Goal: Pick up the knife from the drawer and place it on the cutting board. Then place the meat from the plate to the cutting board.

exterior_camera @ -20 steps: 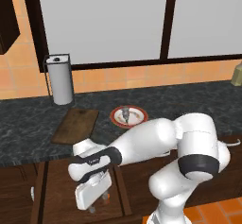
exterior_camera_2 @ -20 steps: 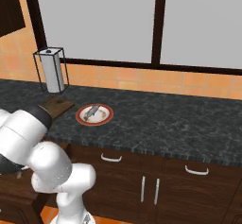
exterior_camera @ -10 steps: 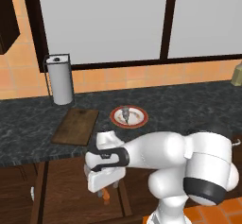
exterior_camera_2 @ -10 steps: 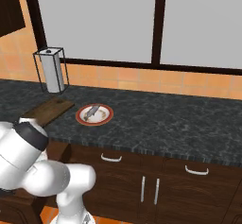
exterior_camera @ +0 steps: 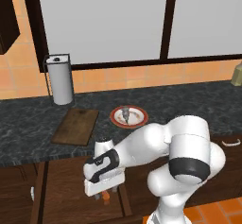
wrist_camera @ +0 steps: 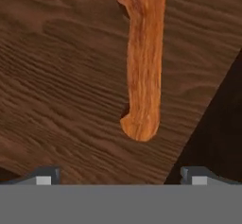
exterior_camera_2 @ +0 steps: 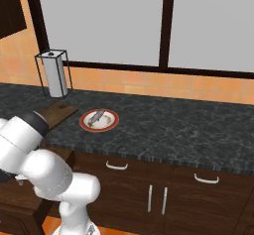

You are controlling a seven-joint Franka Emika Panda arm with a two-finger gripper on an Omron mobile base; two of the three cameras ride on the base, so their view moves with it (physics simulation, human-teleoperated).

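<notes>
- Left base view: the arm bends down off the counter's front edge and the gripper point(exterior_camera: 105, 195) hangs inside the open drawer point(exterior_camera: 61, 190), low over its brown floor. A bit of the knife point(exterior_camera: 106, 197), orange, peeks out under the hand.
- Up on the dark speckled counter point(exterior_camera: 28, 128), the cutting board point(exterior_camera: 76, 125) lies bare near the front edge, with the paper towel holder point(exterior_camera: 60, 78) just behind it by the wall.
- The plate point(exterior_camera: 129, 116) sits just to the right of the board, apart from it, with the meat point(exterior_camera: 125, 114) lying on it. To the right of the plate the counter runs on open.
- No writing or label can be read on anything here.
- Right base view: the arm's white bulk covers the lower left. The board's corner point(exterior_camera_2: 59, 114) shows past it, the plate point(exterior_camera_2: 99, 120) with the meat point(exterior_camera_2: 97, 115) beside it, and a long bare stretch of counter point(exterior_camera_2: 188, 135) runs right above the cabinet doors point(exterior_camera_2: 158, 199) with white handles.
- Hand view: the knife's orange handle point(wrist_camera: 143, 62) lies on the drawer's wood floor point(wrist_camera: 61, 86), its butt end toward the camera and a sliver of grey blade at the top edge.
- The two fingertips point(wrist_camera: 43, 176) stand wide apart at the bottom, either side of the handle's line, touching nothing.
- The floor's right edge runs close beside the handle, with dark shadow beyond it.
</notes>
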